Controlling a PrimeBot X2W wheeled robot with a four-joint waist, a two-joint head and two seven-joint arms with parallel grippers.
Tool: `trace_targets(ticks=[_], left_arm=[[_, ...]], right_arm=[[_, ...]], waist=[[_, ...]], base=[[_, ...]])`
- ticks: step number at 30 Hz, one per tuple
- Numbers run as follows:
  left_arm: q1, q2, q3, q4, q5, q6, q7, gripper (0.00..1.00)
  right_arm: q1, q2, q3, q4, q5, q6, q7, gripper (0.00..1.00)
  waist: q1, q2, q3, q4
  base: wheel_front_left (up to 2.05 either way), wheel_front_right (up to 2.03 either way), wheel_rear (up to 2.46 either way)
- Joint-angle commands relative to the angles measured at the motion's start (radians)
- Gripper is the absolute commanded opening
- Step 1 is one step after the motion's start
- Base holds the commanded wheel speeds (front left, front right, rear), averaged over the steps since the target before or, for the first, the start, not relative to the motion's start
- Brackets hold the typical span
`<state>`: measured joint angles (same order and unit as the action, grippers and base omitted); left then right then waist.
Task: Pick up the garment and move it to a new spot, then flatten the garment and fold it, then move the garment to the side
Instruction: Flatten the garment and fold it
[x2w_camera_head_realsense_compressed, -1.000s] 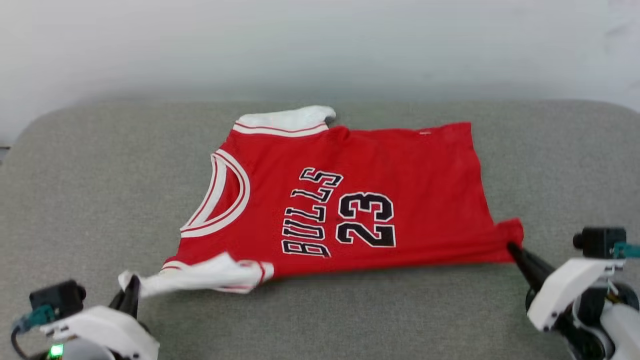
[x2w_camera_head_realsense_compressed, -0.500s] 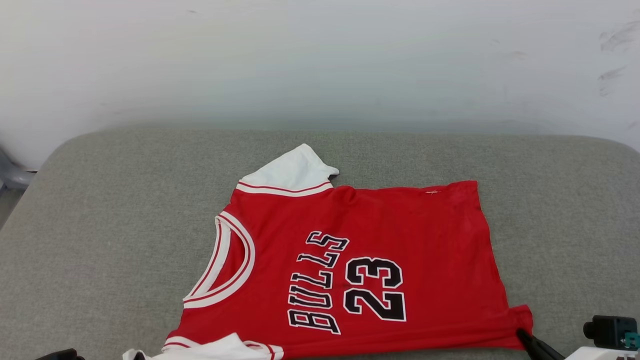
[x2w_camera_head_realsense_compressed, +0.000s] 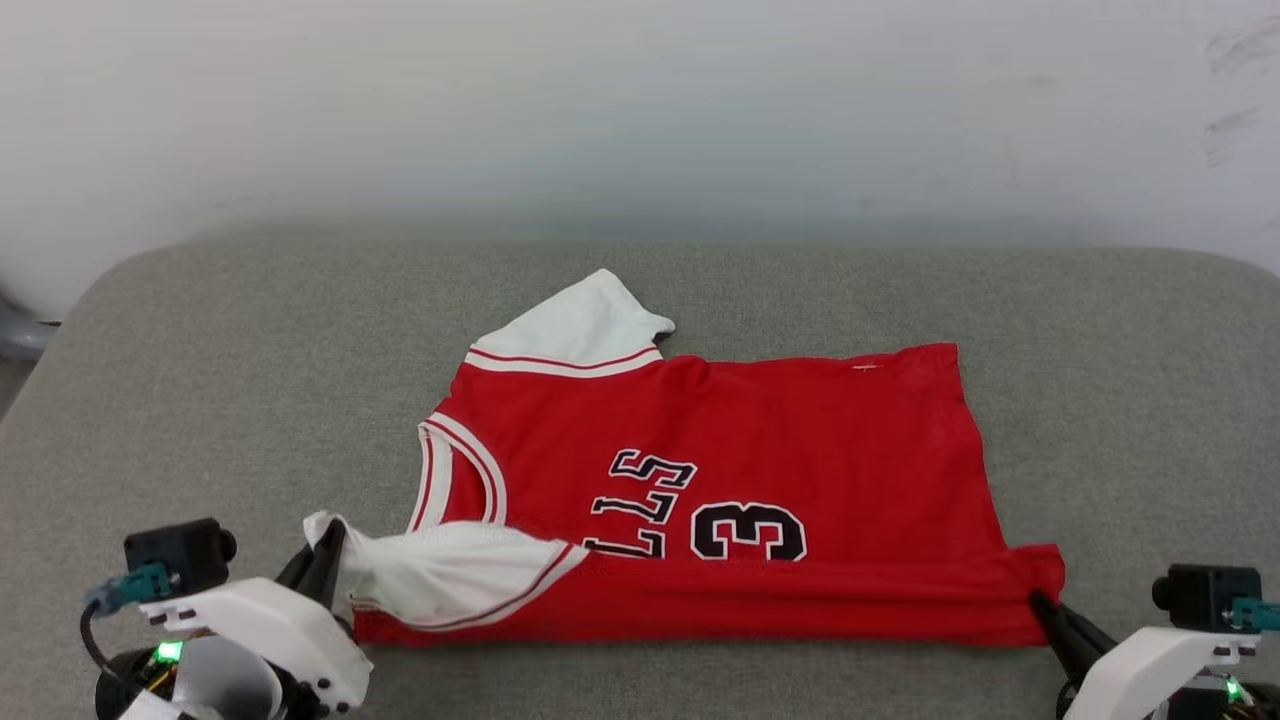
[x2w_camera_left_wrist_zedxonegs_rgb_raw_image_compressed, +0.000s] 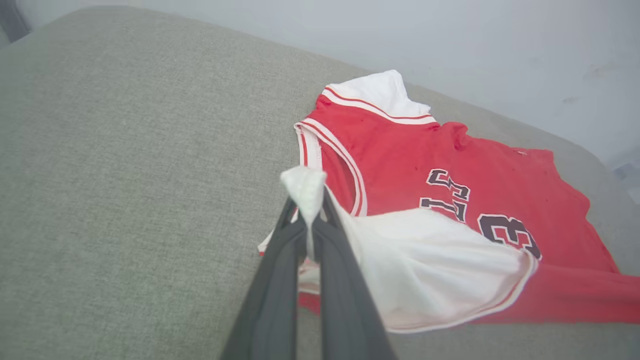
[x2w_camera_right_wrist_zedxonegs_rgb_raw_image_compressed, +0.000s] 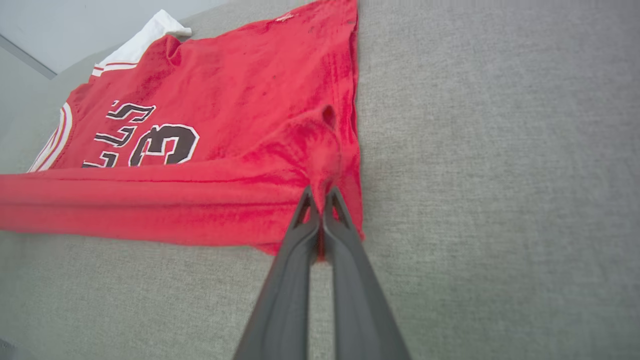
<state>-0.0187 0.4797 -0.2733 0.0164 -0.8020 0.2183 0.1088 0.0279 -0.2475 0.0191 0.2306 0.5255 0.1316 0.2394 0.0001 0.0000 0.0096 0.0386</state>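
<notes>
The garment (x2w_camera_head_realsense_compressed: 800, 430) is a red jersey with black lettering, spread on the grey surface (x2w_camera_head_realsense_compressed: 200, 400) with its neck to the left. Its near long edge is lifted and folded over the lower half of the letters. My left gripper (x2w_camera_head_realsense_compressed: 325, 550) is shut on the tip of the near white sleeve (x2w_camera_left_wrist_zedxonegs_rgb_raw_image_compressed: 305, 185), holding it raised at the lower left. My right gripper (x2w_camera_head_realsense_compressed: 1040, 605) is shut on the near hem corner (x2w_camera_right_wrist_zedxonegs_rgb_raw_image_compressed: 325, 170) at the lower right. The far white sleeve (x2w_camera_head_realsense_compressed: 585, 320) lies flat at the back.
The grey cloth-covered surface (x2w_camera_right_wrist_zedxonegs_rgb_raw_image_compressed: 500, 150) extends wide on both sides and in front of the jersey. A pale wall (x2w_camera_head_realsense_compressed: 640, 120) stands close behind its far rounded edge. Something grey pokes in at the far left edge (x2w_camera_head_realsense_compressed: 15, 340).
Both grippers have carried the near edge of the jersey up and over toward the far side, so the fold now covers the lower letters. The head camera has also shifted between frames.
</notes>
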Motion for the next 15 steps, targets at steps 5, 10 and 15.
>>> trace_targets(ticks=[5,10,15], left_arm=[[-0.134,-0.033,-0.009,0.108,0.012,-0.044,-0.041,0.0],[-0.214,-0.054,-0.027,0.2,0.015,-0.079,-0.052,0.0],[-0.274,-0.081,-0.048,0.316,0.007,-0.12,-0.059,0.0]], right_arm=[[-0.082,0.018,0.006,-0.007,-0.035,-0.002,0.024,0.0],[-0.135,0.018,0.024,0.023,-0.041,-0.002,0.033,0.0],[-0.18,0.015,0.057,0.079,-0.04,-0.002,0.024,0.0]], waist=[[-0.0001,0.0,0.066,-0.022],[-0.0001,0.0,0.111,-0.027],[-0.0001,0.0,0.149,-0.033]], base=[[0.0,0.0,0.0],[0.0,0.0,0.0],[0.0,0.0,0.0]])
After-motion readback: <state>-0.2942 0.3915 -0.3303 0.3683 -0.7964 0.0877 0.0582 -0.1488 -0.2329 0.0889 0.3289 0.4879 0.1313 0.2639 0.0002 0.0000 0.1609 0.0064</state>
